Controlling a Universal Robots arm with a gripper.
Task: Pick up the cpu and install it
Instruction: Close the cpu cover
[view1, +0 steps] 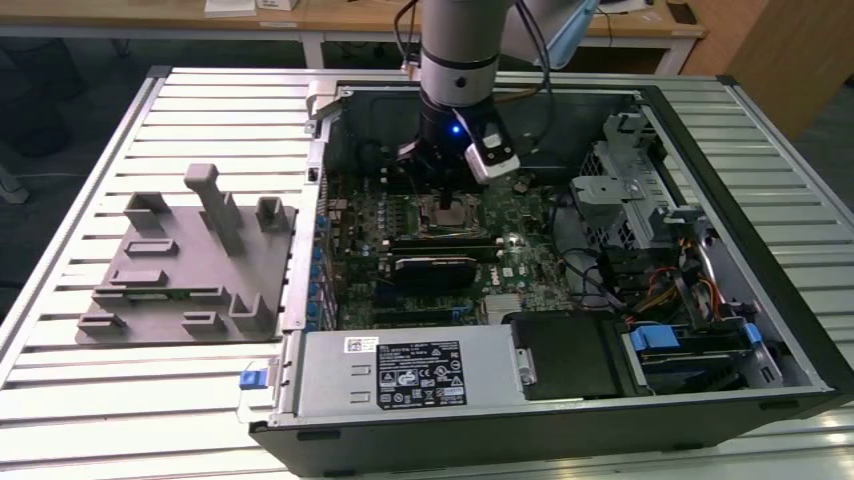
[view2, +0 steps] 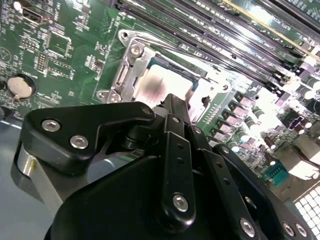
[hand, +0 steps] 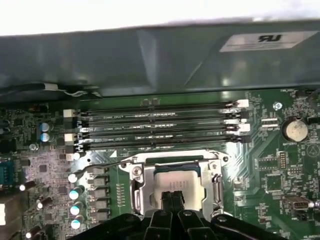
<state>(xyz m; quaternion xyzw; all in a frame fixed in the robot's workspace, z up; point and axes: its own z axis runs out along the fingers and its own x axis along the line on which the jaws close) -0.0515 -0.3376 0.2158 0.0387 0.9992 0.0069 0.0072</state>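
The cpu (hand: 177, 181) lies flat in the socket (hand: 137, 192) on the board (hand: 270, 175), shiny top up. It is square, so it has no long axis. Its edges run square with the socket's metal frame, and one edge lies parallel to the slots (hand: 155, 127) just beyond it. In the first wrist view the gripper (hand: 172, 200) stands over the cpu's near edge, its two black fingers drawn together with only a thin seam between them and nothing held. They hide the near part of the chip. Whether the tips touch the metal top cannot be told. In the second wrist view the cpu (view2: 155, 85) is a pale, blurred patch with a soft reflection, half covered by the gripper (view2: 172, 107) and its bolted black links. The far side of the board is washed out by glare. The socket frame is bright stamped steel with screws at its corners, and a thin wire lever (hand: 105, 165) lies beside it. A round silver coin cell (hand: 294, 130) sits well apart on the green board. In the exterior view the arm reaches down into the open case (view1: 747, 200), and the gripper (view1: 443, 180) is low over the socket. A grey holder (view1: 187, 260) with upright posts stands on the slatted metal table (view1: 160, 400) toward the exterior view's left.
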